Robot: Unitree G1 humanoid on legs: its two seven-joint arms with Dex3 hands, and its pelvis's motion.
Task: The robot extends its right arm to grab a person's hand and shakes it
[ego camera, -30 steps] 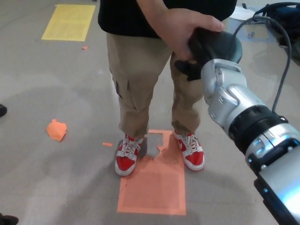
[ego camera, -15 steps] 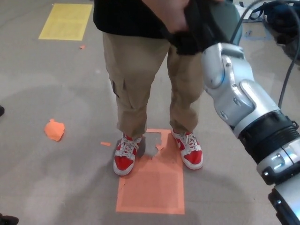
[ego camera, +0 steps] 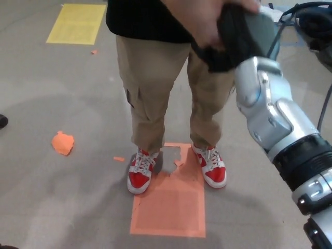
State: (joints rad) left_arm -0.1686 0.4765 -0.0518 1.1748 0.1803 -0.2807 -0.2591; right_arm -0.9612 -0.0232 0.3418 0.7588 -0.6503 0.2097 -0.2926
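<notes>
Across the far half of the scene stands the person [ego camera: 155, 67], in a matte black shirt, soft creased khaki trousers with a cargo pocket, and glossy red-and-white sneakers [ego camera: 141, 174]. From the near right the robot's right arm [ego camera: 280, 124] reaches up and away, a run of smooth, hard silver shells and black ring joints. On the grey speckled floor [ego camera: 62, 93] lies a flat orange sheet [ego camera: 168, 199] under the shoes, torn at its far edge, with a yellow sheet [ego camera: 77, 23] at far left and a crumpled orange scrap [ego camera: 63, 143] to the left.

At top centre the right hand [ego camera: 238, 39], rounded and black, is clasped with the person's hand [ego camera: 210, 18], which wraps over its top; the black fingers [ego camera: 215, 58] curl closed beneath the palm. That hand is the task's thing: warm, soft, yielding flesh over bone, light and easily hurt by squeezing. I judge it best held across the palm, gently but firmly, not by the fingers. Only the tip of the left hand shows, at the bottom left corner.
</notes>
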